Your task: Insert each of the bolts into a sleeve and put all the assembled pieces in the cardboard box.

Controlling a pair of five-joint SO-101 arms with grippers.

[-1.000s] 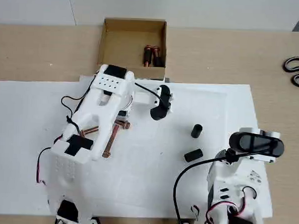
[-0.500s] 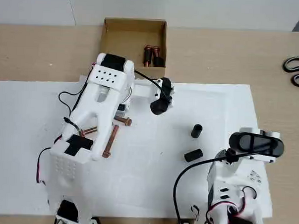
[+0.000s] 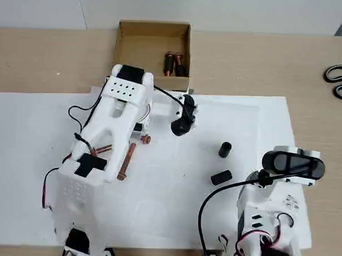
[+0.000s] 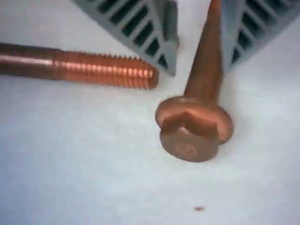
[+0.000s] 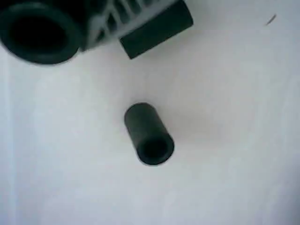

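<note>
Left end effector (image 4: 199, 65) has shifted to straddle one bolt (image 4: 194, 126).

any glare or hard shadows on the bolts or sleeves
left wrist view: soft sheen along the lying bolt and on the head of the near bolt, no harsh glare; right wrist view: the middle sleeve casts only a faint shadow; high view: even light on the paper.

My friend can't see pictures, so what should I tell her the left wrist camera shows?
A copper bolt lies on white paper, its hexagon head nearest the camera and its shaft between the open grey fingers of the left gripper. The threaded end of a second bolt lies beside it.
</note>
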